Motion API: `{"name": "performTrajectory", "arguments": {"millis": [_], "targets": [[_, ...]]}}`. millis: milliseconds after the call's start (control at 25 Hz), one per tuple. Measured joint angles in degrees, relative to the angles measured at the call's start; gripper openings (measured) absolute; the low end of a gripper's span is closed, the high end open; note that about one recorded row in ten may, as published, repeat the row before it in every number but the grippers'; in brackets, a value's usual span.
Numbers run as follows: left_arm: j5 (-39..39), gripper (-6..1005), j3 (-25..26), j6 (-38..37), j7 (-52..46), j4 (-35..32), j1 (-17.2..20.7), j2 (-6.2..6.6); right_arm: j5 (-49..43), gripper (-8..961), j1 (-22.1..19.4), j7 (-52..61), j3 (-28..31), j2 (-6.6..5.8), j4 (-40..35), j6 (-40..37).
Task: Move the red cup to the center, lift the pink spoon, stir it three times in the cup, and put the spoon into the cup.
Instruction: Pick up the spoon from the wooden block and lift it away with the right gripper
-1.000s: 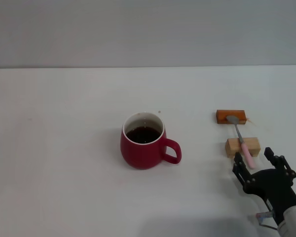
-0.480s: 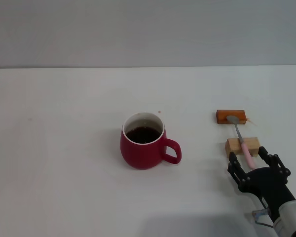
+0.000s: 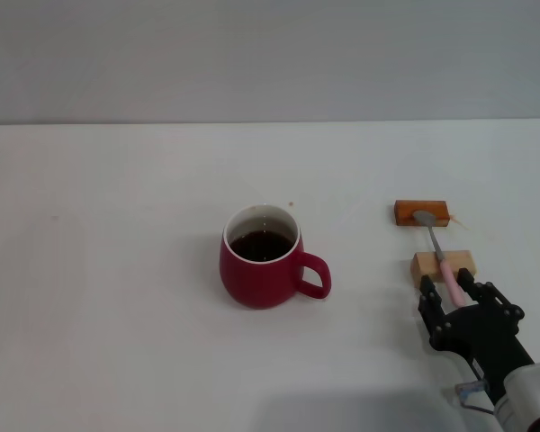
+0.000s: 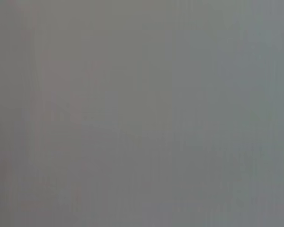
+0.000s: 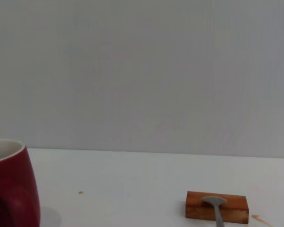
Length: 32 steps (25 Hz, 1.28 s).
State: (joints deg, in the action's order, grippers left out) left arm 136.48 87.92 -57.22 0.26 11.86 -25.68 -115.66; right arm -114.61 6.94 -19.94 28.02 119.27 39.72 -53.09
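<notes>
Right gripper (image 3: 452,292) has advanced; jaws wide, straddling the pink spoon (image 3: 441,255) handle end.
Spoon bridges two wooden blocks (image 3: 443,267), right of red cup (image 3: 262,258); depth unclear, so closing may tip it off.

- Your head camera looks forward and down on the worktop (image 3: 117,270) from well above, facing the back wall.
- Your right wrist camera sits low, just above the surface, facing that wall; both views share the cup (image 3: 260,259) (image 5: 12,187) and the orange block (image 3: 421,212) (image 5: 217,207).
- Your left wrist camera shows only plain grey.
</notes>
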Motion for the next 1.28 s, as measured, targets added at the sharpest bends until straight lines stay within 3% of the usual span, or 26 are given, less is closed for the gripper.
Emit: {"name": "performTrajectory", "arguments": {"millis": [120, 320, 1280], "targets": [[0.0, 827, 0.0, 0.0, 0.0, 0.0, 0.0, 0.04, 0.0, 578, 0.1, 0.2, 0.1, 0.0, -0.1, 0.0], [0.0, 827, 0.0, 0.0, 0.0, 0.0, 0.0, 0.08, 0.2, 401, 0.2, 0.2, 0.5, 0.0, -0.2, 0.0], [-0.2, 827, 0.1, -0.1, 0.0, 0.0, 0.1, 0.26, 2.9, 394, 1.1, 0.3, -0.2, 0.09, -0.6, 0.0]]}}
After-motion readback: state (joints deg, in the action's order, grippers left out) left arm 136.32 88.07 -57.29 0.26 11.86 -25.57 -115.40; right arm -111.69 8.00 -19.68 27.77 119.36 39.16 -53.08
